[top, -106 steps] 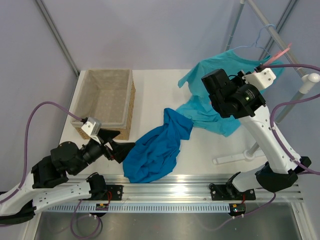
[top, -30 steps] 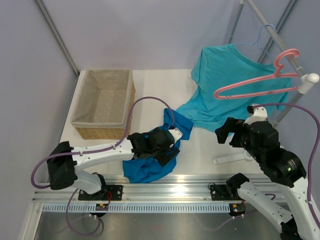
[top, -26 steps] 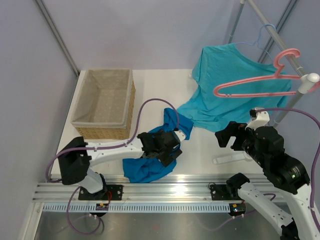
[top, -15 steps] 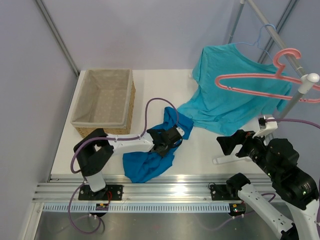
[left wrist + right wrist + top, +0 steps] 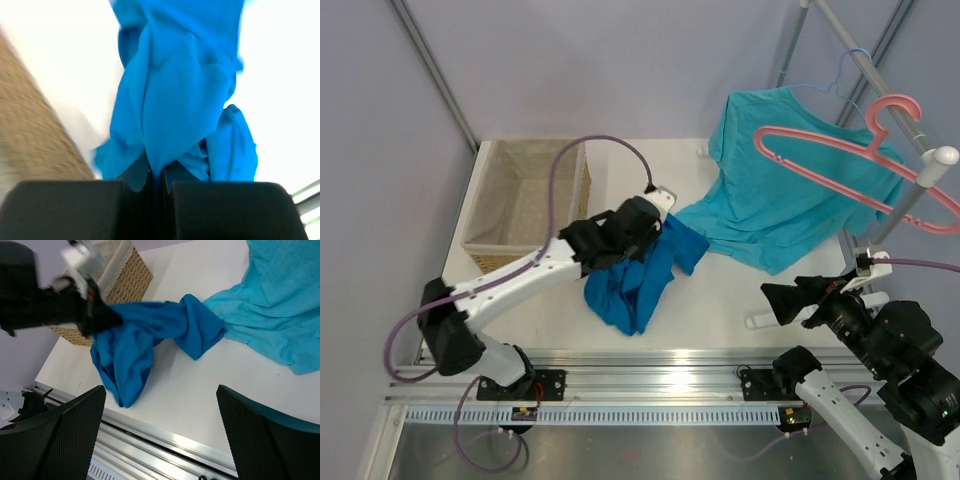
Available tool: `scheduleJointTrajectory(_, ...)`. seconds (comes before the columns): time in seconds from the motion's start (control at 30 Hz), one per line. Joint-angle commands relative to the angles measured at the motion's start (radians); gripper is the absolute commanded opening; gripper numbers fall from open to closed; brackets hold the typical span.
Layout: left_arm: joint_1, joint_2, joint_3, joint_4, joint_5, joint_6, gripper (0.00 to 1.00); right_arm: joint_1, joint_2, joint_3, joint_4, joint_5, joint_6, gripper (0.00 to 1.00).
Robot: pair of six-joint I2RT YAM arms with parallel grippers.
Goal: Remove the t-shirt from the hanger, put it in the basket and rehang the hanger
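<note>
Soft, crumpled royal-blue t-shirt [image 5: 638, 280] hangs bunched from the clenched left gripper [image 5: 156, 182] — lifted higher than before; smooth pink plastic hanger [image 5: 895, 98] bare, right gripper [image 5: 160, 435] spread wide.

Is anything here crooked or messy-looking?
The pink hanger hangs bare and clearly tilted at the upper right. The teal t-shirt behind it droops down onto the table. The blue t-shirt is a crumpled bunch pinched in the left gripper.

Soft matt blue cloth t-shirt [image 5: 636, 284], smooth pink plastic hanger [image 5: 893, 99], rough woven basket [image 5: 523, 197], seemingly cloth-lined
</note>
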Motion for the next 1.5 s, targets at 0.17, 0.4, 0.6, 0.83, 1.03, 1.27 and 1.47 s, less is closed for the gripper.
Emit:
scheduleJointTrajectory(0.17,0.004,-0.295,0.275,0.009,-0.386,0.141,0.0,-0.005,-0.052,-0.028,0.074,-0.074,-0.005,1.0)
scheduleJointTrajectory(0.4,0.116,-0.231,0.351,0.263,-0.794,0.533,0.0,-0.003,-0.075,-0.061,0.11,-0.113,0.0,0.99)
scheduleJointTrajectory(0.6,0.263,-0.21,0.41,0.445,-0.754,0.656,0.0,-0.005,-0.081,-0.036,0.085,-0.114,-0.023,0.99)
scheduleJointTrajectory(0.83,0.309,-0.081,0.581,0.533,-0.774,0.881,0.0,-0.005,-0.109,-0.05,0.093,-0.133,-0.023,1.0)
scheduleJointTrajectory(1.03,0.36,-0.036,0.591,0.63,-0.783,0.94,0.0,-0.003,-0.138,-0.044,0.091,-0.142,-0.028,0.99)
scheduleJointTrajectory(1.27,0.467,0.02,0.57,0.744,-0.837,1.0,0.0,-0.005,-0.133,-0.036,0.087,-0.171,-0.036,0.99)
scheduleJointTrajectory(1.47,0.472,0.077,0.466,0.724,-0.808,0.914,0.0,-0.003,-0.153,-0.064,0.101,-0.176,-0.037,1.0)
